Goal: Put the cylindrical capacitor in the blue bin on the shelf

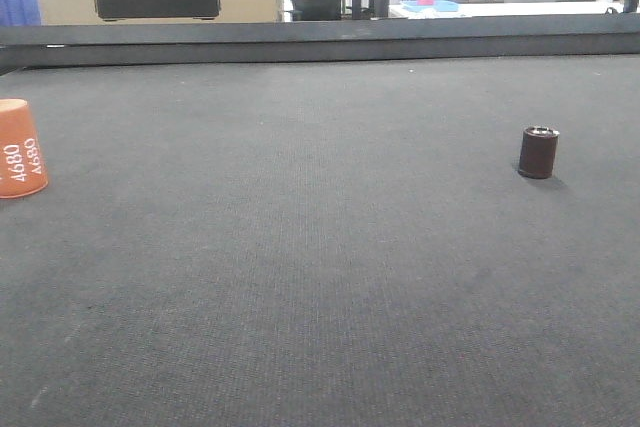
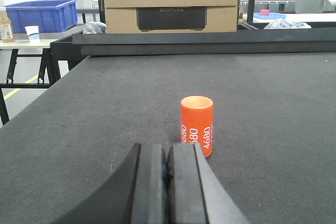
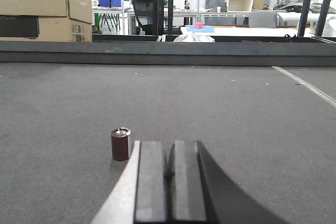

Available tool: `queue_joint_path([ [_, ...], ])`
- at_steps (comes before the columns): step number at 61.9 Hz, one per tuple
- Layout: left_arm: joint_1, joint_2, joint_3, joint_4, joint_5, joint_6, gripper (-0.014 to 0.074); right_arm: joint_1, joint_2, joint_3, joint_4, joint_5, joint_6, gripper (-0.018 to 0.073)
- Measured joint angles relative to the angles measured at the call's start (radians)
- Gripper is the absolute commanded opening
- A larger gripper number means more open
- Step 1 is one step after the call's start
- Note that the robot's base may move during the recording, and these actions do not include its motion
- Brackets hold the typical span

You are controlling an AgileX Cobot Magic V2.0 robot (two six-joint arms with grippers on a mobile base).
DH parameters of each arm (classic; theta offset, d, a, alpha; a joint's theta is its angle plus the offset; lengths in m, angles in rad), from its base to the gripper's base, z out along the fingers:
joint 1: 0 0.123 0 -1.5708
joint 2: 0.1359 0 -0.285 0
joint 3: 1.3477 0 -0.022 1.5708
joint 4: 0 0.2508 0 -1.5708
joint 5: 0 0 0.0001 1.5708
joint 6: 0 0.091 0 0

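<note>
**Small part, closed grippers, a wrong object near**

The cylindrical capacitor (image 1: 538, 152) stands upright on the dark surface (image 1: 300, 287), on the right side and well apart from the orange piece marked 4680 (image 1: 20, 147). In the right wrist view it is near the right gripper (image 3: 170, 153), a little ahead and to the left. This gripper has its jaws pressed together with nothing between them. The left gripper (image 2: 168, 153) is closed in the same way and faces the orange piece.

I see three risks. If the right gripper advances before it opens, a finger may knock the capacitor over, and it would roll. An off-centre grasp could squeeze it out. The left arm might take the orange piece by mistake.
</note>
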Motion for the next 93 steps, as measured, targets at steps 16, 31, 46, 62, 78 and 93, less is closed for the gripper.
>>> queue_joint_path([
  [16, 0.000, 0.000, 0.000, 0.000, 0.000, 0.000, -0.0111, 0.000, 0.000, 0.000, 0.000, 0.000, 0.000, -0.0165],
  [31, 0.000, 0.000, 0.000, 0.000, 0.000, 0.000, -0.0111, 0.000, 0.000, 0.000, 0.000, 0.000, 0.000, -0.0165],
  [46, 0.000, 0.000, 0.000, 0.000, -0.019, 0.000, -0.0111, 0.000, 0.000, 0.000, 0.000, 0.000, 0.000, -0.0165],
  [62, 0.000, -0.002, -0.037, 0.002, -0.038, 0.000, -0.0111, 0.000, 0.000, -0.025, 0.009, -0.025, 0.000, -0.0165],
  [78, 0.000, 0.083, -0.329, 0.005, 0.252, 0.000, -0.0111, 0.000, 0.066, -0.304, 0.029, 0.213, 0.000, -0.0165],
  [93, 0.000, 0.413, -0.573, -0.006, 0.431, 0.000, -0.0111, 0.000, 0.420, -0.512, 0.068, 0.414, 0.000, -0.0165],
])
